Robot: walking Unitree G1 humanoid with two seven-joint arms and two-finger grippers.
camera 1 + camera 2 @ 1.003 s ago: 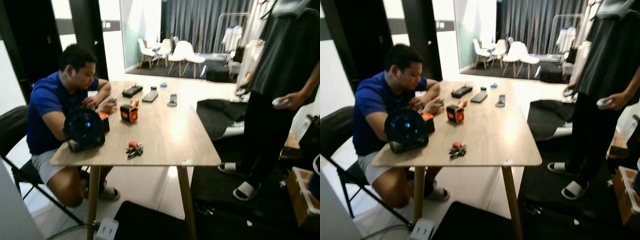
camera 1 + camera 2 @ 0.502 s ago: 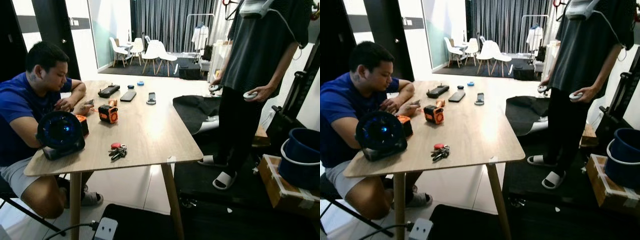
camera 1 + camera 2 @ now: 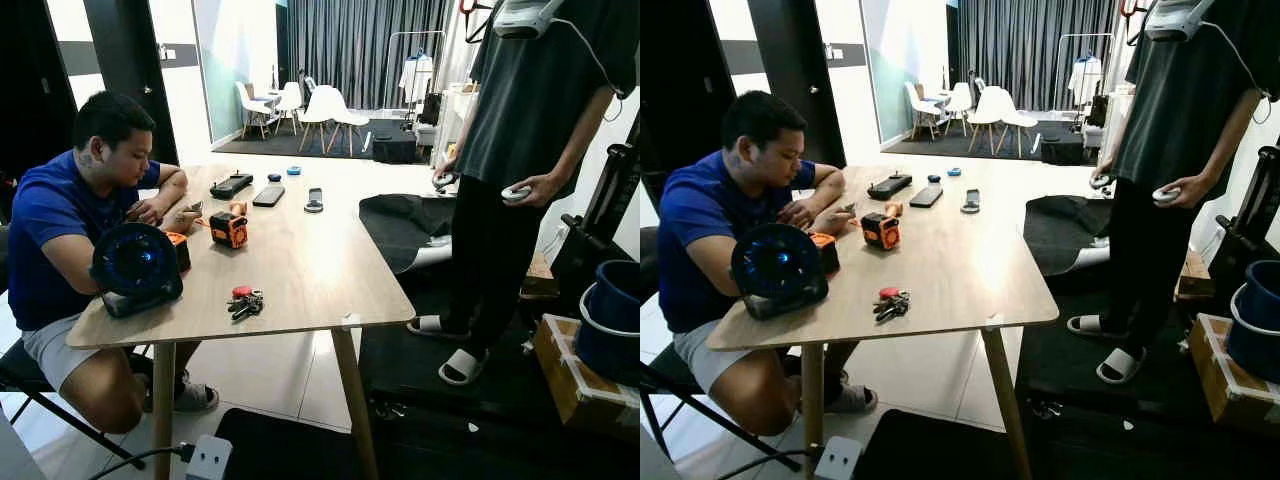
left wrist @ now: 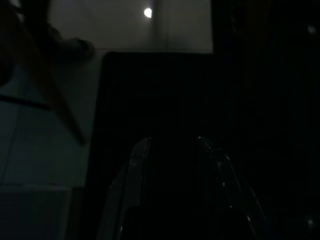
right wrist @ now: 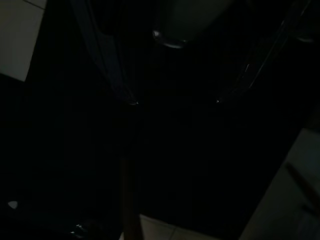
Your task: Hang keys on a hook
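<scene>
Keys (image 3: 244,303) are seen lying flat on the wooden table (image 3: 330,270), near its front edge, with a red tag on the bunch. Nothing is touching them. No hook can be made out in these views, so the hanging spot is judged to be elsewhere in the room.

Just beside the keys, a round black fan (image 3: 137,265) is standing near the table's left corner; an orange tape measure (image 3: 229,229) is set further back. A seated person (image 3: 70,230) is bent over the table at the left, hands close to the tape measure. A standing person (image 3: 530,150) is placed at the right, holding controllers.

Left gripper (image 4: 172,150): fingers are seen parted, nothing held, over a dark floor mat. Right gripper (image 5: 175,100): fingers are also seen apart and empty, in deep shade.

Risks, as judged:
- Keys are flat and loose, so they can be pushed along the smooth top rather than pinched; off the front edge is possible.
- Fan or seated person's arm can be clipped on the reach.
- Table leg and mat edge can be caught on approach.
</scene>
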